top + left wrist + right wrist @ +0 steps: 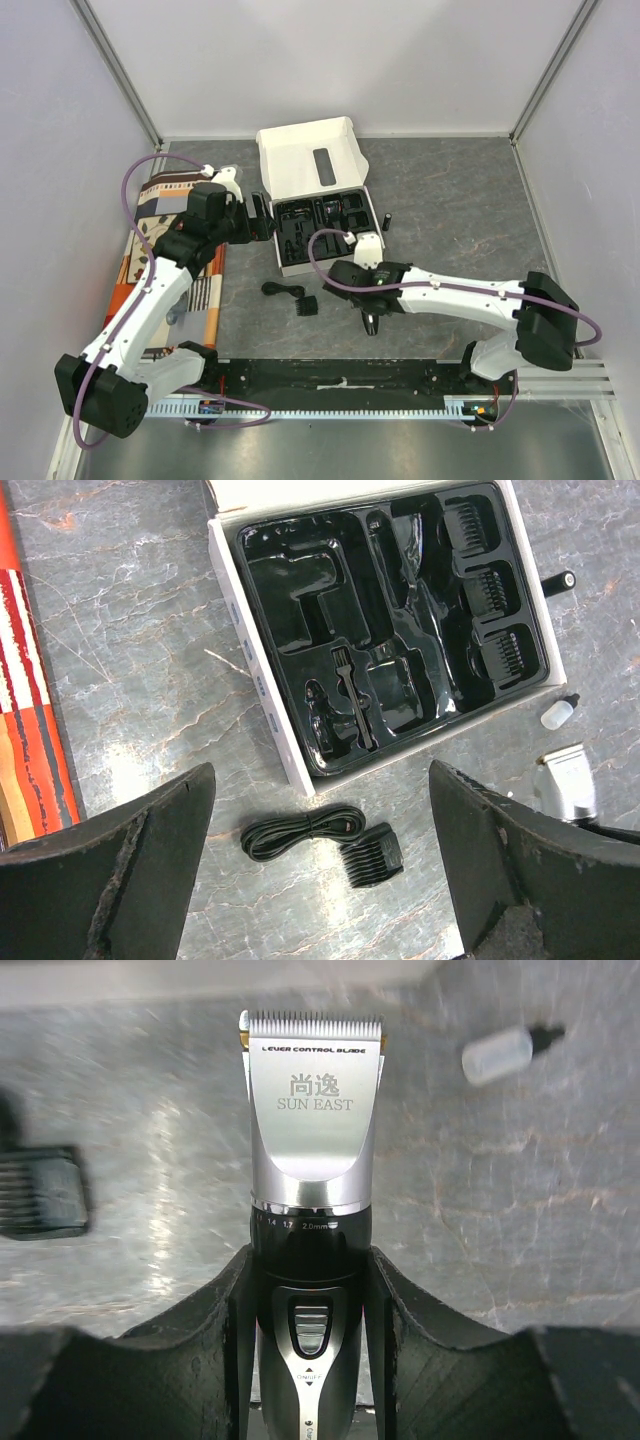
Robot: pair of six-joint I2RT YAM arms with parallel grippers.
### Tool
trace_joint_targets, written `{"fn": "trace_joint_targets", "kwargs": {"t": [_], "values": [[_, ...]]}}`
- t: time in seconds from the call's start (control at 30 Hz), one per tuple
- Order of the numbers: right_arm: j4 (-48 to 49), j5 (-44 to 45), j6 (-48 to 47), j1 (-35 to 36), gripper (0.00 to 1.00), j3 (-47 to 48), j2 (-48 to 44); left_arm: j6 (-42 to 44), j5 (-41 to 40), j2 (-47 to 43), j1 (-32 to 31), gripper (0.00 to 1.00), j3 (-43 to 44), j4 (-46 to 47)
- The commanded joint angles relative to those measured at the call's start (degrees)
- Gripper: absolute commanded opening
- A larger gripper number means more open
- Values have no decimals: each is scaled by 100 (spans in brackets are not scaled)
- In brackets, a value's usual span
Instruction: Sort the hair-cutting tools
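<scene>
The black clipper with its silver blade head (312, 1100) stands between my right gripper's (310, 1300) fingers, which are shut on its body just above the table. From above the right gripper (370, 300) is in front of the box, with the clipper's dark end (372, 322) below it. The coiled black cable (300, 830) and a small black comb guard (370, 855) lie side by side on the table, below my open, empty left gripper (320, 880). A tiny clear bottle with a black cap (558, 712) lies right of the tray, and a dark bottle (558, 581) farther back.
The white box with its black moulded tray (300, 262) lies open mid-table, its lid (300, 160) raised at the back. Several comb guards (480, 585) sit in its right slots. A patterned cloth (160, 215) lies on the left. Grey walls close in three sides.
</scene>
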Motion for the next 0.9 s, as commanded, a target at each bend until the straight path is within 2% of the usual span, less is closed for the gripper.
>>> {"fn": "trace_joint_targets", "kwargs": {"t": [0.0,0.1,0.17,0.4,0.5,0.87], "values": [[55,677,-1221,-41,0,876,-282,-113,102,14,26,93,-22,214],[501,477,-2196,-444,0,1360,-71,-131,189,40,26,92,-39,214],[949,-67,-2757,-873,0,1641,35,-140,233,31,26,92,-48,258],[1558,-1008,-3813,-1780,0,2669,991,-140,357,66,26,92,-84,337],[1742,-1368,-3999,-2036,0,2985,1379,-140,374,84,26,91,-84,354],[2120,-1633,-4000,-2370,0,3786,2679,-140,392,67,26,91,-84,355]]}}
